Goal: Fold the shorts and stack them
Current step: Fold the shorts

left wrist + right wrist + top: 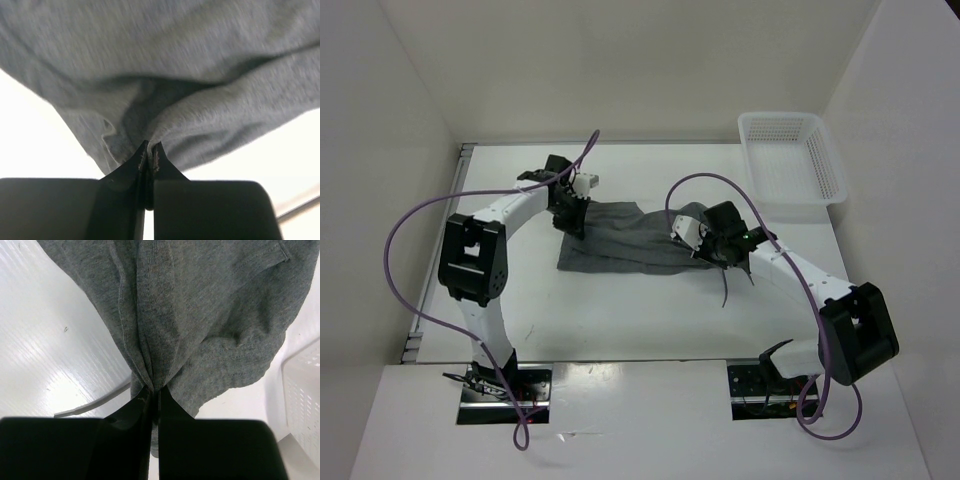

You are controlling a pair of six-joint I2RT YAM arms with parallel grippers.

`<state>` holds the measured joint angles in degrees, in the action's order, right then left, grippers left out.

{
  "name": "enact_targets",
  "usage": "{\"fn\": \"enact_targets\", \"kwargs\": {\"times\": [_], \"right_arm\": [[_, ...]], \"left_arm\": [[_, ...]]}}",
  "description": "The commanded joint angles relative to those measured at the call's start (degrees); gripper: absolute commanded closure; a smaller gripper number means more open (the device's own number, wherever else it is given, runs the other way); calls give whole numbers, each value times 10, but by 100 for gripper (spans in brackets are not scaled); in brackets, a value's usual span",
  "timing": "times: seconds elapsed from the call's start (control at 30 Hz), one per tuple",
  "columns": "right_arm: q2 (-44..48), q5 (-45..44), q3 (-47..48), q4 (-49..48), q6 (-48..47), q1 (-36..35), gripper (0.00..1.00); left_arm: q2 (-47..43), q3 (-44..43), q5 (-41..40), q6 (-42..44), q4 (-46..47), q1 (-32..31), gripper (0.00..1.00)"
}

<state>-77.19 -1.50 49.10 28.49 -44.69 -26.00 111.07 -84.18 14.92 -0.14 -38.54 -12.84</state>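
The grey shorts lie spread across the middle of the white table, their thin drawstring trailing toward the near side. My left gripper is at the shorts' left end, shut on a pinch of the grey fabric, which bunches into the black fingertips. My right gripper is at the right end, shut on a gathered fold of the same shorts, with the cloth pleating into its fingertips. The grey drawstring shows beside the right fingers.
A white mesh basket stands at the back right of the table, and its corner shows near the right gripper. Purple cables loop over both arms. White walls close in on the left and back.
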Motion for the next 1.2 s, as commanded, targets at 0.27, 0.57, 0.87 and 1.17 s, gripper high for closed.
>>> {"fn": "enact_targets", "kwargs": {"times": [0.27,0.57,0.87,1.17], "right_arm": [[13,-3,-44,-34,-10,-39,93],[51,22,0,9,-8,-39,45],[112,83,92,52,92,-66,74],[-123,80,176,-158,254,-85,87]], "left_arm": [[-137,160,-95,1,-1,-3,87],[-160,184,-113,1,4,-14,54],[-237,141,-60,1,-94,-9,53],[-217,169,-73,1,58,4,44]]}}
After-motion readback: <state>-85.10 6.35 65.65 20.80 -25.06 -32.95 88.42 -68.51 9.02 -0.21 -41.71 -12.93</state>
